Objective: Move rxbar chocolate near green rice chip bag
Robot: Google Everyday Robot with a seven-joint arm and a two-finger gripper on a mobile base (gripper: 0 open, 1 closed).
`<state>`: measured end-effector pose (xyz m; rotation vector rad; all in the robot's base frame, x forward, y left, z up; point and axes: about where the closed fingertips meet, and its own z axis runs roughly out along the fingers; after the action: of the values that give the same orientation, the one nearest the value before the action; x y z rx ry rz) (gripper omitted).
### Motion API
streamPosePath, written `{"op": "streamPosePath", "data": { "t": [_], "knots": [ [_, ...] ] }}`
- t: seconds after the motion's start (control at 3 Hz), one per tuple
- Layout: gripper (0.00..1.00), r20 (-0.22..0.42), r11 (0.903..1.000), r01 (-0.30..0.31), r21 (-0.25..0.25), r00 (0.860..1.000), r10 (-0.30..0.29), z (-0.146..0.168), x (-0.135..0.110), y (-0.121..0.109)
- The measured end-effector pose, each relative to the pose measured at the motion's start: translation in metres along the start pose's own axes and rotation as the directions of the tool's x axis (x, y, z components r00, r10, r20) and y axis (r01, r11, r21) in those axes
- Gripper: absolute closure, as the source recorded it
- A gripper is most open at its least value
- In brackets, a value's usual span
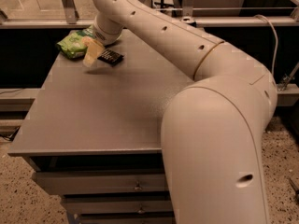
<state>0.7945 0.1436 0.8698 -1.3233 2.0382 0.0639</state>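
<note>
Warm, dim overhead light; end effector (93,54) over the counter's (93,120) far-left corner drops a soft shadow beneath, background partly black.

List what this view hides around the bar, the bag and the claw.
Camera view only.
1. The green rice chip bag: right end hidden behind the claw, which sits between bag and bar at the far left of the table.
2. The rxbar chocolate: wrapper text too small to read.
3. The table: right side hidden by the arm.

Hand (93,54) crowded between green rice chip bag (71,45) and rxbar chocolate (111,57); table (107,115) front open.
</note>
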Motion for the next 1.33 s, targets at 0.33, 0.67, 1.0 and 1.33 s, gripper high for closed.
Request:
{"op": "streamPosePath", "data": {
  "t": [0.33,0.67,1.0,1.33],
  "knots": [
    [0.00,0.044,0.9994,-0.017,-0.029,0.999,0.018,-0.017,0.004,0.000],
    [0.00,0.170,0.9922,-0.082,-0.094,0.981,0.097,-0.058,0.024,0.000],
    [0.00,0.262,0.9795,-0.145,-0.140,0.949,0.178,-0.094,0.056,-0.006],
    [0.00,0.347,0.9616,-0.201,-0.188,0.902,0.256,-0.125,0.091,-0.009]
  ]
}}
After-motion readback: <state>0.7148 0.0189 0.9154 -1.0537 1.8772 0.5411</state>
